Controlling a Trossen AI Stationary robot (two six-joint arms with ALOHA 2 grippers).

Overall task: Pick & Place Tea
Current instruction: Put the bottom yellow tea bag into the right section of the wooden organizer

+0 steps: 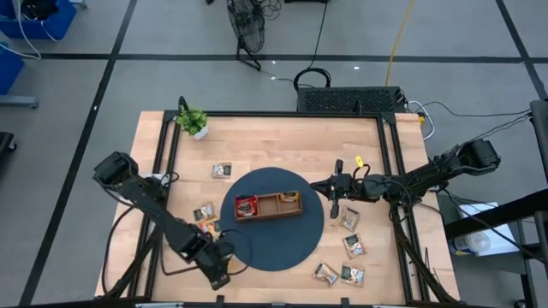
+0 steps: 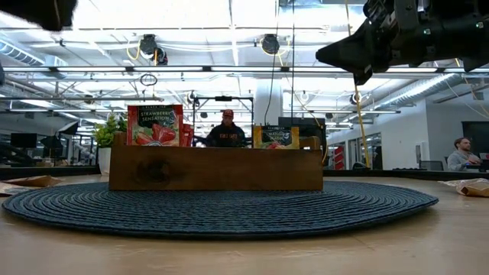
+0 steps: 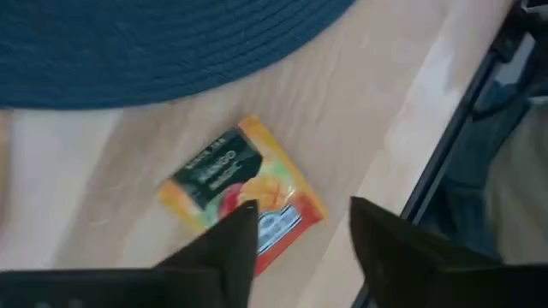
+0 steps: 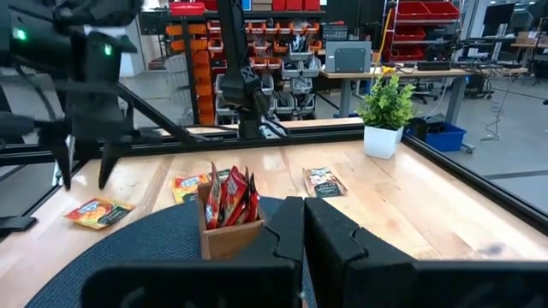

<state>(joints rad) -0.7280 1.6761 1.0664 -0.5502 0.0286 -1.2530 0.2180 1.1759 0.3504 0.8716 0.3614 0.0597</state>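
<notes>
Sachets of tea are lying scattered across the pale wooden table (image 1: 282, 133), and others are standing in the brown three-compartment wooden tray (image 1: 268, 205), which is sitting at the centre of the round dark-blue woven mat (image 1: 272, 219). Red packets (image 1: 247, 206) are filling the tray's nine o'clock compartment and an orange one (image 1: 289, 198) is standing in its three o'clock compartment.

At about seven o'clock from the mat, the left gripper (image 3: 295, 244) is hanging over the table with its two dark fingers (image 3: 224, 246) parted and holding nothing; an orange-and-green mango sachet (image 3: 242, 193) is lying flat on the wood just below them, beside the mat's rim.

At three o'clock, the right gripper (image 1: 334, 198) is hovering above the mat's edge with its jaws pressed together and empty. Beige-and-green sachets (image 1: 350, 219) are lying near it, running toward five o'clock. One more sachet (image 1: 223, 170) is lying at ten o'clock, and a small green potted plant (image 1: 193, 121) is standing at eleven o'clock. A person (image 2: 227, 131) is showing in the room behind the tray.
</notes>
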